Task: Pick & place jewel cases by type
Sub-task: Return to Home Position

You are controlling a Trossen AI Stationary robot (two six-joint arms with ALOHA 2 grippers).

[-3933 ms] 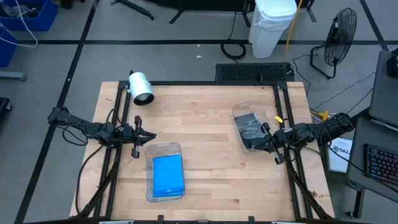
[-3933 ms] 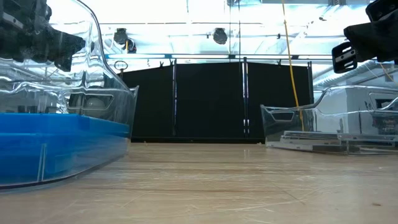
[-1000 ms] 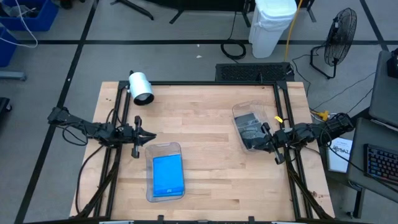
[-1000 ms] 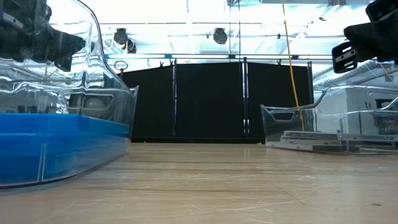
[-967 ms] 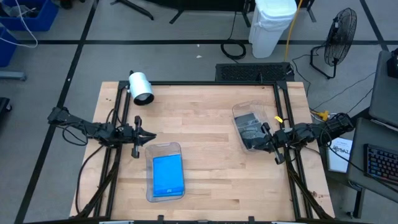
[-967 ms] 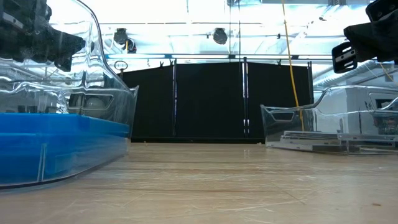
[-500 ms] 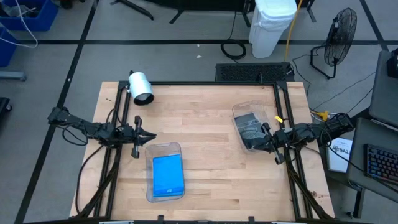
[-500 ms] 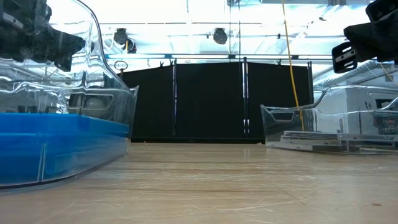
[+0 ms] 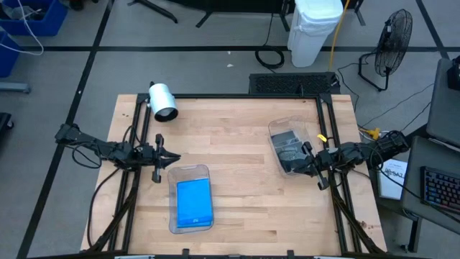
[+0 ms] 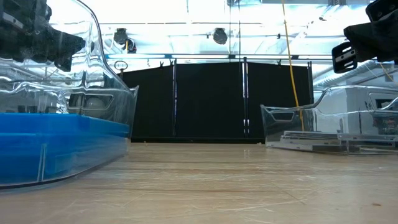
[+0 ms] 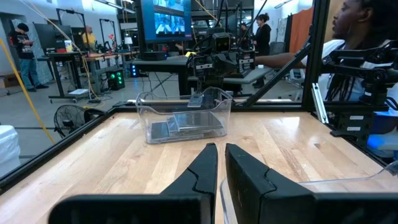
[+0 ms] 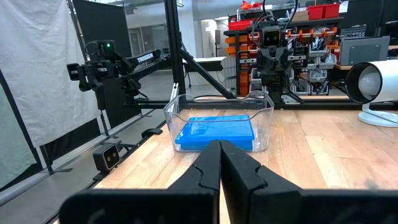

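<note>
Blue jewel cases [image 9: 194, 201] lie in a clear tray [image 9: 173, 175] near the table's [image 9: 230, 126] front edge. Just behind, the left gripper [image 9: 176, 156] hangs empty, fingers together. Farther right, the right gripper [image 9: 305, 162], likewise closed and empty, sits at a second tray [image 9: 276, 128] holding grey jewel cases [image 9: 289, 149].
</note>
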